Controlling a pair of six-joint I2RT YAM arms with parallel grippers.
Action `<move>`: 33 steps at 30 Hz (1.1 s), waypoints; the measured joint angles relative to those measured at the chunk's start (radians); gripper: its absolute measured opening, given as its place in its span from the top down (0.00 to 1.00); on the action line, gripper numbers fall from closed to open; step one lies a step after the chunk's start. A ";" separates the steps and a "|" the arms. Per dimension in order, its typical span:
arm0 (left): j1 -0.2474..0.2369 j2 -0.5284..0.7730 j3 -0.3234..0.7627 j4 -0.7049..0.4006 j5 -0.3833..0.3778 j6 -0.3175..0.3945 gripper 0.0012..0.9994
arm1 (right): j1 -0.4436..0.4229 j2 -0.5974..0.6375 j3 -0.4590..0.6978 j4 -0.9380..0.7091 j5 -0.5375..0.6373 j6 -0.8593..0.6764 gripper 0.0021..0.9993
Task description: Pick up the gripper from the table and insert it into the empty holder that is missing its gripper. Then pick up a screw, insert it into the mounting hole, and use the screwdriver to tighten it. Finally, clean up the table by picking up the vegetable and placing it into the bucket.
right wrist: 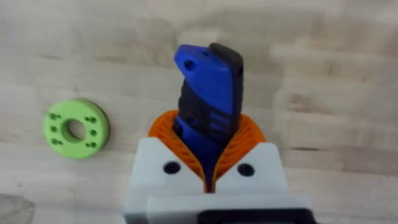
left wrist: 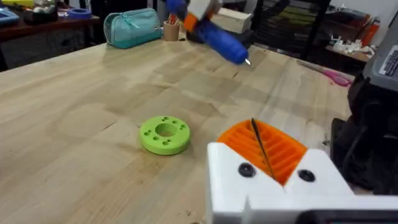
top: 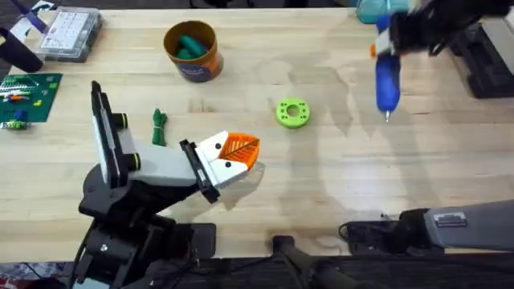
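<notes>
The blue-handled screwdriver (top: pixel 387 80) hangs above the table's far right with its metal tip pointing at the near edge, and my right gripper (top: pixel 384 38) is shut on its handle (right wrist: pixel 208 106). In the left wrist view the screwdriver (left wrist: pixel 217 37) hangs over the far table. My left gripper (top: pixel 238 150) rests low at centre-left, its orange pads (left wrist: pixel 283 152) pressed together with nothing between them. The dark-green vegetable (top: pixel 159 127) lies on the wood just left of it. The orange-brown bucket (top: pixel 191 68) stands at the back left. The loose gripper, holder and screw are out of view.
A lime-green ring (top: pixel 292 112) lies mid-table between the two grippers. The bucket holds a teal-green item (top: pixel 189 46). A clear compartment box (top: pixel 71 32) and a green board (top: pixel 24 96) sit at the far left. A teal pouch (left wrist: pixel 130 28) lies on the table's far edge, right of centre.
</notes>
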 joint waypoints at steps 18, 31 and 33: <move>0.000 0.000 0.000 0.000 0.000 0.000 0.98 | 0.143 -0.083 0.216 0.241 -0.210 0.006 0.98; 0.000 0.000 0.000 0.000 0.000 0.000 0.98 | 0.234 -0.190 0.218 0.574 -0.435 0.104 0.98; 0.000 0.000 0.000 0.000 0.000 0.000 0.98 | 0.249 -0.190 0.199 0.623 -0.444 0.115 0.98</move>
